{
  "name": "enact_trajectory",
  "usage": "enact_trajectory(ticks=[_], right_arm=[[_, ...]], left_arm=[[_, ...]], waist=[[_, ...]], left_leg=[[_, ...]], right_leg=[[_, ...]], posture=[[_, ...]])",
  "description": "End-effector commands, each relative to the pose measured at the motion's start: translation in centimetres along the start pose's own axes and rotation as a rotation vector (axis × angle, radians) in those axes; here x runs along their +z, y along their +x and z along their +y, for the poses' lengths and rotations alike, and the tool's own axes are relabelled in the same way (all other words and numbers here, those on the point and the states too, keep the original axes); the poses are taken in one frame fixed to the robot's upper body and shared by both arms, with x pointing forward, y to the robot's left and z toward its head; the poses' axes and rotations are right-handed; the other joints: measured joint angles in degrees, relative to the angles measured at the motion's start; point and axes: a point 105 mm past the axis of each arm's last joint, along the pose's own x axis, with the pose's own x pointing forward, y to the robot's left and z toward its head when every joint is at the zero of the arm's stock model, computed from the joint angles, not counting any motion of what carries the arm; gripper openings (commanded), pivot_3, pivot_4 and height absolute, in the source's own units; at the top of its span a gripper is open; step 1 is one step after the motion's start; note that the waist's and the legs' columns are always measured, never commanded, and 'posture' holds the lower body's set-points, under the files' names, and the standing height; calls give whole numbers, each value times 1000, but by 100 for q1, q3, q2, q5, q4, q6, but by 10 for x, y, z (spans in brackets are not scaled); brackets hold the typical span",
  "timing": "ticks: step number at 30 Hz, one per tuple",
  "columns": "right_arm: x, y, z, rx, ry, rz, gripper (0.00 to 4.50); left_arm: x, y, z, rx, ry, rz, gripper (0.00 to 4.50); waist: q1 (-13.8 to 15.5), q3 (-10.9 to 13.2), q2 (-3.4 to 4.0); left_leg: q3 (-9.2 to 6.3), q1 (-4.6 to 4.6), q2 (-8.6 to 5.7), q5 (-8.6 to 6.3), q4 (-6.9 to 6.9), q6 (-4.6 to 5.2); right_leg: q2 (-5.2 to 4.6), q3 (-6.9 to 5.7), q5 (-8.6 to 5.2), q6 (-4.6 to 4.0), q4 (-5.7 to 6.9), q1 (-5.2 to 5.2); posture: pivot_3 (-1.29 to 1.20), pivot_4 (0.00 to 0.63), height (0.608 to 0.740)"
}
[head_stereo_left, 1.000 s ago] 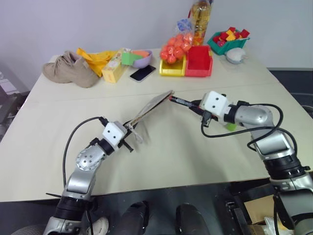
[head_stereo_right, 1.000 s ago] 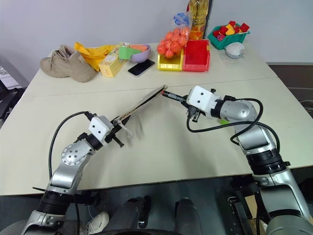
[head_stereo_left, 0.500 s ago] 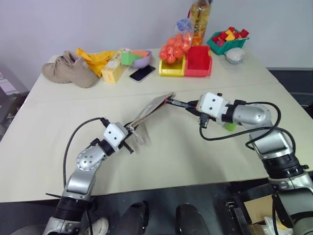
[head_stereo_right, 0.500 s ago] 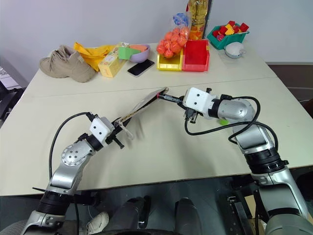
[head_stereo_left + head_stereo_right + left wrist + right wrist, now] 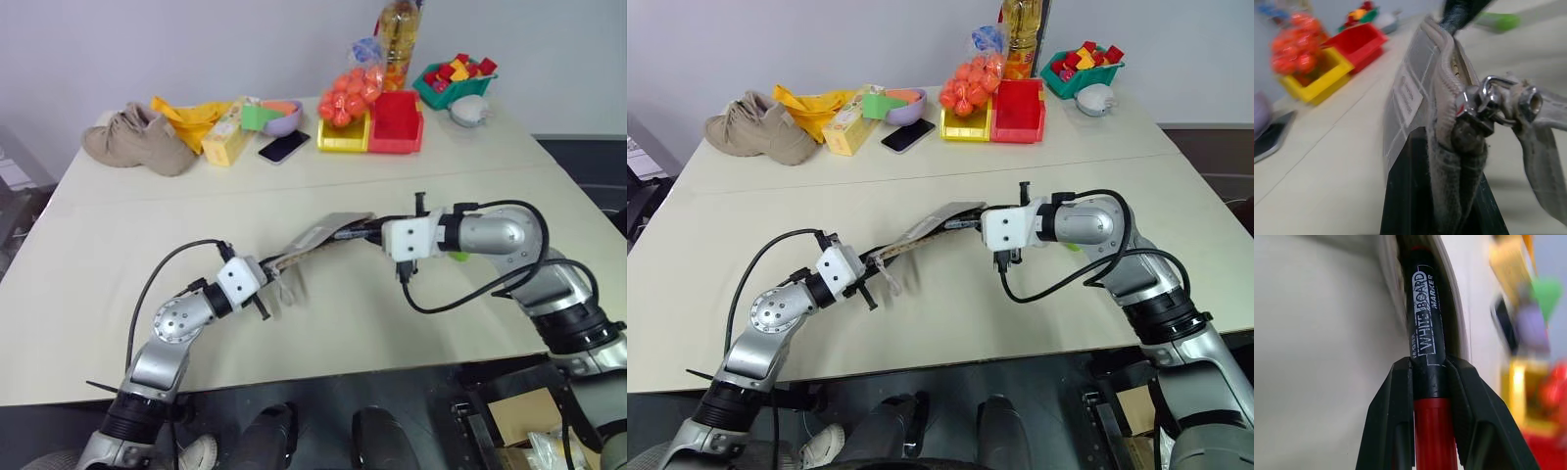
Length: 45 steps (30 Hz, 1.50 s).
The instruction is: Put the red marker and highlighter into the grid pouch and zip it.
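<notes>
We find the right gripper clamped on the red marker, its black end entering the open mouth of the grid pouch. The left gripper is shut on the pouch's zipper end, holding it off the table. We advise pushing along the pouch's length, mouth kept steady. The highlighter lies behind the right arm, outside the pouch.

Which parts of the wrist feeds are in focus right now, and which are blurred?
Left wrist view: the pouch zipper pull is sharp; the bins behind and the highlighter are blurred. Right wrist view: the marker lettering and the finger beside it are sharp; the background past it is smeared colour.
</notes>
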Motion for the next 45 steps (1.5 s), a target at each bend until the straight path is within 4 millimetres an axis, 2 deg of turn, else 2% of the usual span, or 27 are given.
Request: enact_trajectory(ticks=[1,5,8,10,11,13,16,19,21,24,25,29,36,40,42,45], right_arm=[[26,8,-4,24,-150,-87,425],[26,15,0,39,-150,-97,425],[23,12,-3,12,-123,-88,2050],[22,7,-10,-38,-82,-94,2835],[22,2,-14,-68,-33,-104,3378],[22,-7,-21,-115,65,-130,3378],[17,-31,-34,-211,339,-179,3378],[-8,-62,-41,-364,677,-186,3378],[-29,-75,-35,-440,865,-135,3378],[-68,-86,-10,-544,1088,50,4106],[-80,-89,0,-584,1155,129,4482],[-120,-102,34,-813,1420,407,4482],[-148,-107,72,-963,1596,656,4482],[-153,-94,80,-969,1730,630,4482],[-155,-91,80,-971,1741,631,3984],[-158,-90,79,-973,1744,629,2565]], left_arm=[[19,6,-6,-91,62,-74,0],[19,7,-6,-119,79,-71,0],[16,4,1,-79,77,-57,0],[14,2,5,-52,75,-47,0],[13,2,8,-31,75,-41,0],[11,1,12,4,73,-34,0],[8,3,19,77,66,-31,0],[4,13,25,160,67,-27,0],[3,19,27,192,62,-30,0],[-1,28,32,231,79,-22,0],[-1,32,33,241,86,-25,0],[-1,46,33,263,120,-35,0],[-3,54,27,256,116,-52,0],[0,53,31,288,97,-64,0],[0,52,31,294,97,-65,0],[-1,49,31,299,95,-59,0]], waist=[[6,0,0],[24,0,-1],[20,0,-1],[19,0,-1],[19,0,0],[26,0,-1],[34,0,-1],[104,1,-3],[151,1,-3],[165,1,-3],[165,1,-2],[164,0,-1],[151,-2,1],[145,-2,2],[139,-3,4],[146,-3,4]], left_leg=[[-1,0,0,0,0,0],[-1,0,-3,0,3,0],[-3,0,-2,0,3,0],[-3,0,-2,0,3,0],[-3,0,-2,0,3,0],[-3,0,-2,0,3,0],[-5,0,-2,0,4,1],[-11,0,-3,-1,9,2],[-12,-2,-5,-3,20,5],[-11,-4,-4,-8,40,11],[-11,-4,-5,-9,43,13],[-9,-13,-5,-10,54,15],[-3,-39,-8,-10,71,15],[-2,-38,-9,-10,78,17],[-3,-38,-9,-11,79,18],[-2,-38,-9,-11,79,19]], right_leg=[[0,-1,0,0,0,0],[-2,0,0,0,0,2],[-1,0,0,0,0,2],[-1,0,0,0,1,1],[-1,0,0,0,1,1],[-1,0,0,0,1,1],[-2,0,0,0,1,4],[-5,-3,0,-1,-1,10],[-4,-5,1,0,-1,13],[-4,-7,1,0,3,19],[-5,-7,1,0,3,21],[-6,-7,1,0,10,16],[-5,-5,2,2,25,-10],[-5,-4,3,2,28,-6],[-5,-6,3,3,29,-6],[-5,-6,3,3,30,-5]], posture=[[0,150,740],[0,150,740],[0,150,740],[0,150,740],[0,150,740],[0,150,740],[0,150,740],[0,150,740],[0,150,740],[0,150,740],[0,150,740],[0,150,740],[0,150,740],[0,150,740],[0,150,740],[0,150,740]])
